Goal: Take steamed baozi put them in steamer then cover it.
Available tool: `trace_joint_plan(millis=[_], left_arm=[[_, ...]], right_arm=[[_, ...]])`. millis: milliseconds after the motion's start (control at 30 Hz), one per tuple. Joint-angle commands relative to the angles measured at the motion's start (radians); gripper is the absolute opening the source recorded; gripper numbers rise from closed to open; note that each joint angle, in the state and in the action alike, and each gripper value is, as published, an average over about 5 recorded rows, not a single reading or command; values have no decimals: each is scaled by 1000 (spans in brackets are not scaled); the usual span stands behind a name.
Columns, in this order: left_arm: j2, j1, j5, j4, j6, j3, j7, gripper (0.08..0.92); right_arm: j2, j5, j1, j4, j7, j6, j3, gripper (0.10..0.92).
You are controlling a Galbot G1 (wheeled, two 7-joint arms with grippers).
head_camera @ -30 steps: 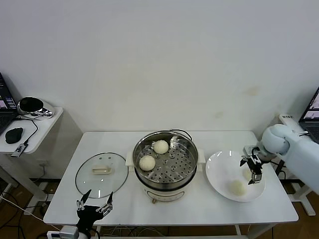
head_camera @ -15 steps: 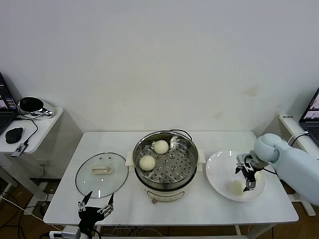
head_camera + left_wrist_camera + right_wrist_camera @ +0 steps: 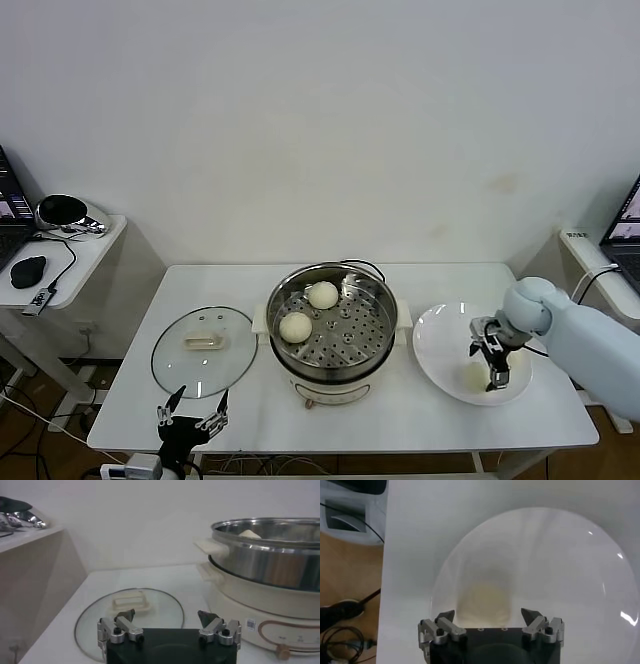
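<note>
Two baozi (image 3: 308, 311) sit in the steamer (image 3: 333, 372); two buns lie on the right plate (image 3: 437, 360), one between the right gripper's (image 3: 490, 357) spread fingers. Off-centre closure risks rolling it. Left gripper (image 3: 189, 410) waits near, spread.

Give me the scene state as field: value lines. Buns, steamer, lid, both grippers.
buns in steamer: two, on the perforated tray
buns on plate: two, on the white plate
lid: flat on the table, at the robot's left of the steamer, not on it
right gripper: open, over the plate, bun between its fingers, not yet gripped
left gripper: open, idle at the table's near edge by the lid
</note>
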Motion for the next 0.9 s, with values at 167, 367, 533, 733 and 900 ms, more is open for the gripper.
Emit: trace_joint_plan(millis=[167,367,533,733,900], left_arm=[[4,-4,4,1,-1,4,0,823],[6,-9,8,0,0,11,0,823],[6,-10,9,0,-1,17,0,823],[9,-22,4,10,-2,23,-4,823],[17,-32,2,8,-1,22,-5,823]], right_arm=[[-6,-9,-10,3,3,-5,3,724],[-23,-1,-14,13,5,-11,15,639],[-53,30,24,34,2,-17,9,583],[-99,116,180,68,2,-27,-80,554],[-98,204,387,91,-24,-30,-164,552]])
